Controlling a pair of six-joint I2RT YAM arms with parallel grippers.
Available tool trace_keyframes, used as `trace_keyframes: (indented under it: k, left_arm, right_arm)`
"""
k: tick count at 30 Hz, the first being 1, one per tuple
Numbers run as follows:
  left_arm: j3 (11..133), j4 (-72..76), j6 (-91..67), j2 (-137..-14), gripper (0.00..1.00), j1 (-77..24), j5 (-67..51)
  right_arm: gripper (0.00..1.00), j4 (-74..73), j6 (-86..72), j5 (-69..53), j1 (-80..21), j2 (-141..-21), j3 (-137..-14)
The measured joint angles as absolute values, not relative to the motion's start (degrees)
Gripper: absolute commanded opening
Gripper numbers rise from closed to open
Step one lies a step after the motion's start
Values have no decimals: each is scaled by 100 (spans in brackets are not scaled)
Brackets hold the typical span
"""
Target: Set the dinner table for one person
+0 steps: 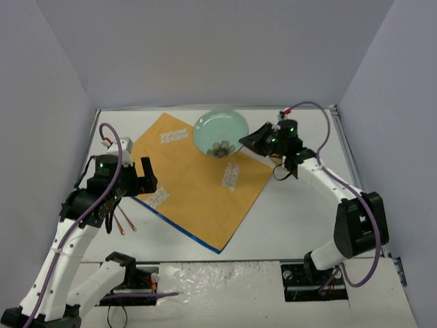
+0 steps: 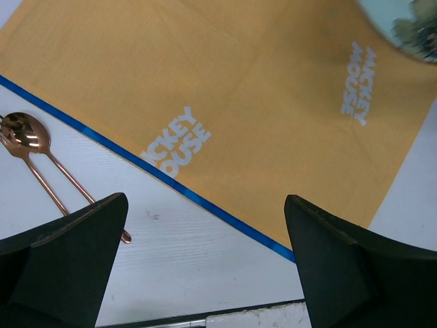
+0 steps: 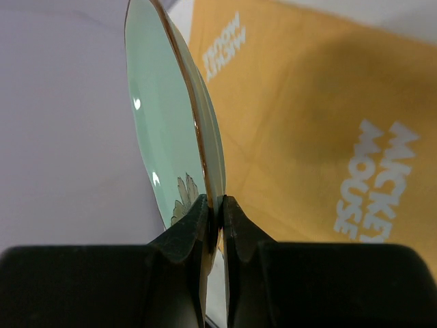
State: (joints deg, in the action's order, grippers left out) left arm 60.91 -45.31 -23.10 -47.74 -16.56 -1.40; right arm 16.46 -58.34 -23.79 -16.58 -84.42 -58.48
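Observation:
The white dinner table (image 1: 300, 212) carries an orange-yellow blue-edged cloth (image 1: 198, 188), set at an angle. My right gripper (image 1: 244, 143) is shut on the rim of a pale green plate (image 1: 218, 130) with a flower print. It holds the plate in the air over the cloth's far part. In the right wrist view the plate (image 3: 164, 116) stands edge-on, pinched between my gripper's fingers (image 3: 217, 205), with the cloth (image 3: 321, 123) beneath. My left gripper (image 1: 136, 190) is open and empty above the cloth's near-left blue edge (image 2: 225, 215).
Two copper utensils, one a spoon (image 1: 123, 222), lie on the table left of the cloth; the left wrist view shows the spoon (image 2: 27, 133) too. Lavender-grey walls close three sides. The right arm spans the table's back right.

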Motion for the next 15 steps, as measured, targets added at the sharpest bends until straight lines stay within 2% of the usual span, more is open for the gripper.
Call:
trace_keyframes:
  k: [6, 15]
  left_arm:
    - [5753, -4516, -2344, -4548, 97, -1653, 13]
    - [4868, -4400, -2339, -4089, 97, -1647, 283]
  right_arm:
    - [0, 1786, -5749, -2386, -2679, -9559, -5956]
    - [0, 2621, -5705, -2453, -3222, -10791, -6325]
